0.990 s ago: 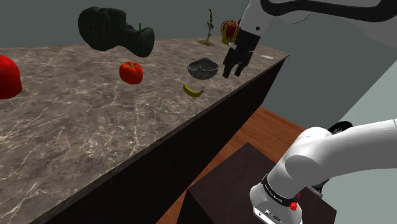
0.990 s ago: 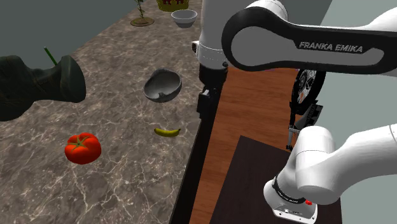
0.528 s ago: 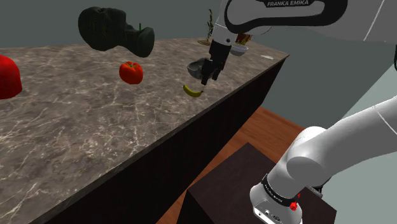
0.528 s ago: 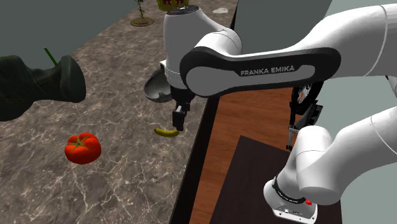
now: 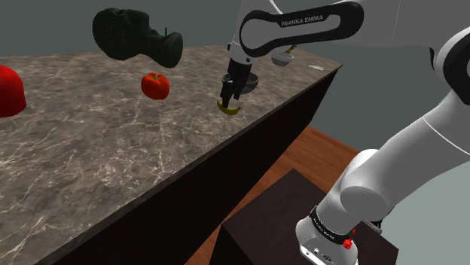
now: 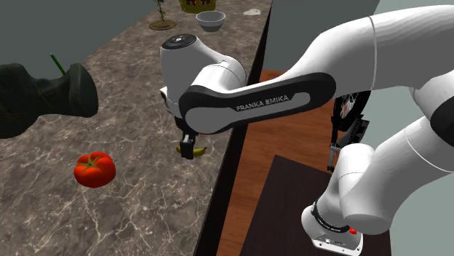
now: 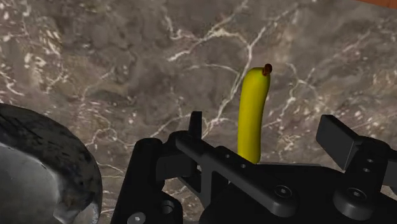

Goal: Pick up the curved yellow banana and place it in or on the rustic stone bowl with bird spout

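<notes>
A curved yellow banana [image 5: 230,111] [image 6: 198,151] lies on the dark marble counter [image 5: 113,150] near its front edge. My black gripper [image 5: 225,102] [image 6: 188,144] [image 7: 267,132] hangs just over it, open. In the wrist view the banana [image 7: 252,114] runs between the two fingers [image 7: 196,126], closer to one of them, and neither touches it. The grey stone bowl [image 5: 249,80] [image 7: 38,175] stands right behind the gripper, partly hidden by the hand in the shoulder view. In the second exterior view the arm covers the bowl.
A red tomato [image 5: 155,85] [image 6: 94,169] sits further in on the counter. A large dark green boot-like object [image 5: 135,35] [image 6: 44,98] and a red thing [image 5: 9,90] stand beyond it. A small white bowl [image 6: 210,20] is at the far end. The counter's edge [image 6: 222,182] drops to a wooden floor.
The arm swung from the counter's far end, past the stone bowl, and lowered the open gripper over the banana. The banana and bowl have not moved.
</notes>
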